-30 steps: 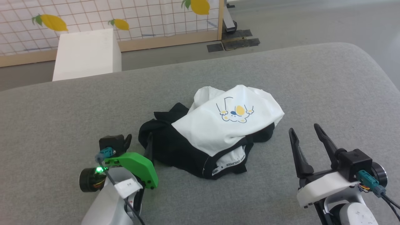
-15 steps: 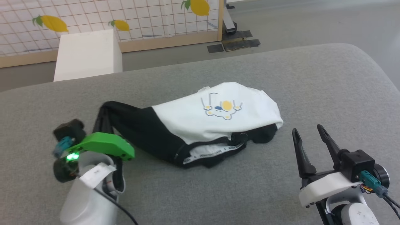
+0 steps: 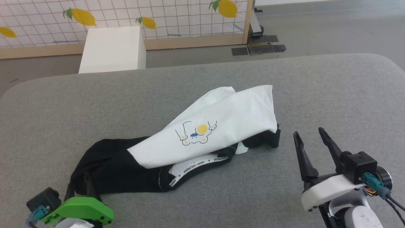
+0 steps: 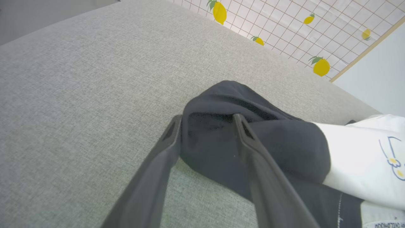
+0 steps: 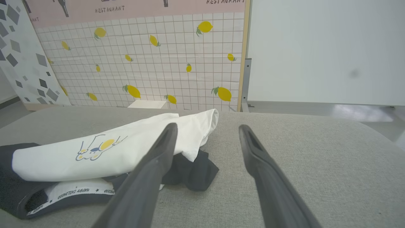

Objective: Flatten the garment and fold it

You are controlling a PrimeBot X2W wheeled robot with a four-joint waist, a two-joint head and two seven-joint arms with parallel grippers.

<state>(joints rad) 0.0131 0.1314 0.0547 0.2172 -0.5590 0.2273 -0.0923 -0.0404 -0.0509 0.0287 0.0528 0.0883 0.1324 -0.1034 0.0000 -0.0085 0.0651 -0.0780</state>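
While the grey table [image 3: 316, 88] bears the garment [image 3: 221, 120] bunched mid-surface, flattening looks barely begun and folding undone. Left gripper [image 4: 207, 126] has black cloth between its fingers; right gripper [image 3: 311, 142] stands spread, empty.

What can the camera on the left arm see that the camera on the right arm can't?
The left wrist view alone shows the left tool with black shirt cloth bunched between its fingers. The right wrist view alone shows the right tool, open above the bare table, plus a white box and the word RESTAURANT on the wall. Both show the shirt, its little cartoon and the lemon wall.
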